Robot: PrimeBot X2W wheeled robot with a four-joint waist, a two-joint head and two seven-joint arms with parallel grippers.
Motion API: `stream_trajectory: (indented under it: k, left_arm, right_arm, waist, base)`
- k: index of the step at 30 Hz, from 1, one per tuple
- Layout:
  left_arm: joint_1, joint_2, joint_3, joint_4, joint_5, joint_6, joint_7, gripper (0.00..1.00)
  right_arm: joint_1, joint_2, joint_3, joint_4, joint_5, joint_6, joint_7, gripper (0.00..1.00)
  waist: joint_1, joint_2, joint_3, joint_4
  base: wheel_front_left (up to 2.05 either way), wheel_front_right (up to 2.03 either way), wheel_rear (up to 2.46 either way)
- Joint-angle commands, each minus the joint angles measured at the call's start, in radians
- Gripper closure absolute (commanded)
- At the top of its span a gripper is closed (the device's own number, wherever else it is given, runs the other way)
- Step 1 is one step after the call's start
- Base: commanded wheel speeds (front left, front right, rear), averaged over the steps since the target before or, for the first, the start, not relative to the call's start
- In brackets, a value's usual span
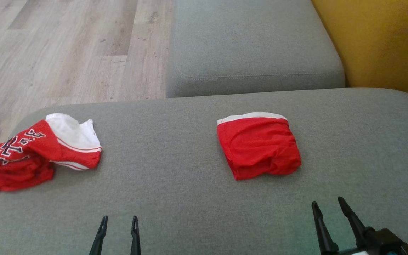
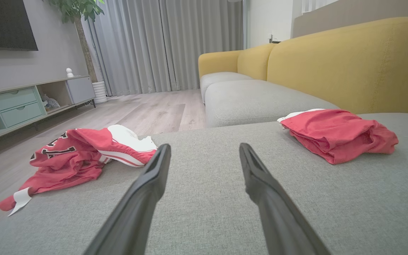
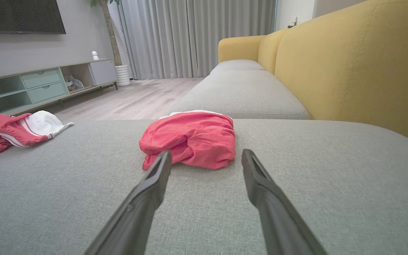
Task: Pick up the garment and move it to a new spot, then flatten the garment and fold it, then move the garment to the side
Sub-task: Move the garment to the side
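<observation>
**threadstarter:** Quick rundown. The left tool has its jaws spread wide apart with nothing between them. The right tool is the same, wide apart and empty. Both hover low over the grey seat cushion, pointing away from the robot.

**reply_guy:** And where's the clothing?

**threadstarter:** There are two pieces. The folded red garment lies just ahead of the right tool and a bit to its left, not touching it. It's a squarish packet of red mesh with a white band along the far edge. The near edge is kinda lumpy, with a fold bulging out at the near right corner.

**reply_guy:** And the other one?

**threadstarter:** The crumpled jersey is ahead of the left tool and well off to its left, at the cushion's edge. It's a red heap with dark lettering outlined in white, a white panel flipped up at the far side, red and white stripes, and a white tag sticking out at the near end. Beyond both tools there's another grey cushion, with the wood floor to the left and the yellow backrest to the right.
</observation>
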Motion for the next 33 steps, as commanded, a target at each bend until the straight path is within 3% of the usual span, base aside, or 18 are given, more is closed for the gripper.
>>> stream_trajectory:
  k: [1,16,23,28,33]
  left_arm:
    - [-0.032,-0.012,0.036,-0.031,0.011,-0.004,-0.005,0.0]
    - [-0.045,-0.018,0.024,-0.049,0.007,0.006,-0.005,0.0]
    - [-0.062,-0.02,0.006,-0.072,0.008,0.013,-0.005,0.0]
    - [-0.093,-0.02,-0.012,-0.086,0.016,0.016,-0.005,0.0]
    - [-0.133,-0.021,-0.028,-0.1,0.021,0.021,-0.005,0.0]
  right_arm:
    - [-0.035,-0.011,0.025,-0.024,-0.007,0.008,-0.011,0.0]
    - [-0.053,-0.02,0.021,-0.015,-0.002,0.008,-0.011,0.0]
    - [-0.132,-0.043,0.027,0.02,0.037,0.008,-0.011,0.0]
    - [-0.313,-0.109,0.064,0.174,0.09,0.008,-0.006,0.0]
    - [-0.508,-0.162,0.102,0.318,0.189,0.008,0.124,0.0]
  waist:
    - [0.0,-0.0001,0.0,-0.005]
    - [0.0,-0.0001,0.026,-0.004]
    - [0.0,-0.0001,0.073,-0.007]
    - [0.0,-0.0001,0.137,-0.005]
    - [0.0,-0.0001,0.199,0.014]
  base:
    - [0.0,0.0,0.0]
    - [0.0,0.0,0.0]
    - [0.0,0.0,0.0]
    - [0.0,0.0,0.0]
    - [0.0,0.0,0.0]
